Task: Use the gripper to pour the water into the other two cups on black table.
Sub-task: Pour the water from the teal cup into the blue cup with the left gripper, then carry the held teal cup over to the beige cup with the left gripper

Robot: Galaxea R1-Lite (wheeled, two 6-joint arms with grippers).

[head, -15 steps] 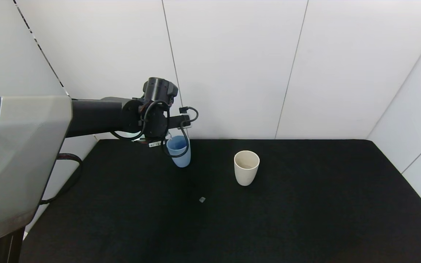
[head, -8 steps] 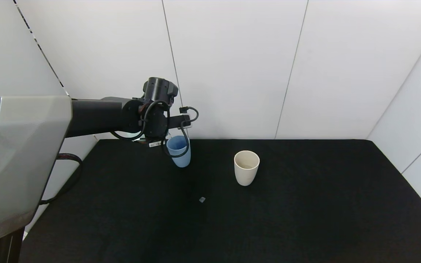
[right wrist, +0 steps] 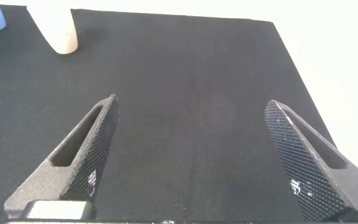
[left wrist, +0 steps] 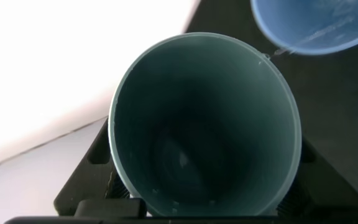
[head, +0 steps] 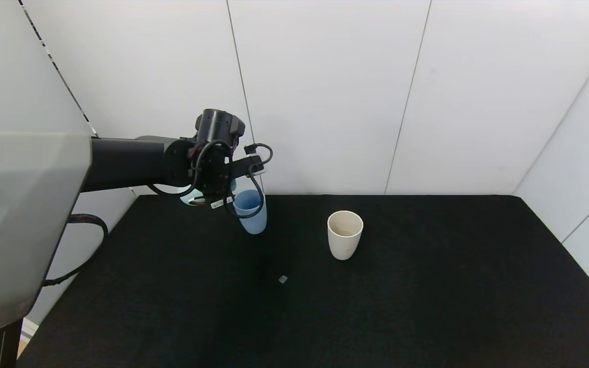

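My left gripper is shut on a teal-green tumbler and holds it tipped above the back left of the black table. Its fingers press the tumbler's sides. A little water lies inside, and a thin thread runs from its rim to the light blue cup, also in the left wrist view. The cream-beige cup stands upright to the right of the blue one. My right gripper is open and empty, well above the table, out of the head view.
A small grey scrap lies on the table in front of the cups. White wall panels close off the back and both sides. The table's right edge shows in the right wrist view.
My left wrist has turned and shifted slightly left, so a bit of the teal-green tumbler now shows under it. Both cups on the table have stayed put.
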